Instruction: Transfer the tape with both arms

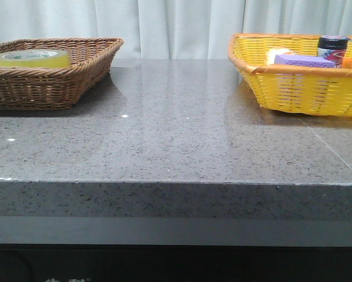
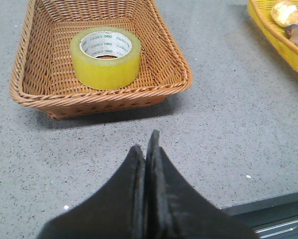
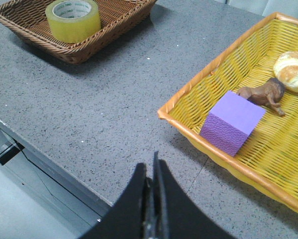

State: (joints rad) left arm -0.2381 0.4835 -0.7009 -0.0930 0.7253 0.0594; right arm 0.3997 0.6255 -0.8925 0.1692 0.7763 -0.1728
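The yellow tape lies flat in the brown wicker basket, its white core printed in green facing up. It also shows as the tape at the far left of the front view and the tape in the right wrist view. My left gripper is shut and empty over the grey tabletop, short of the brown basket's near wall. My right gripper is shut and empty near the table's front edge, beside the yellow basket. Neither arm shows in the front view.
The brown basket stands at the back left, the yellow basket at the back right. The yellow one holds a purple block, a brown toy horse, a bread roll and a dark-lidded jar. Grey speckled countertop lies between them.
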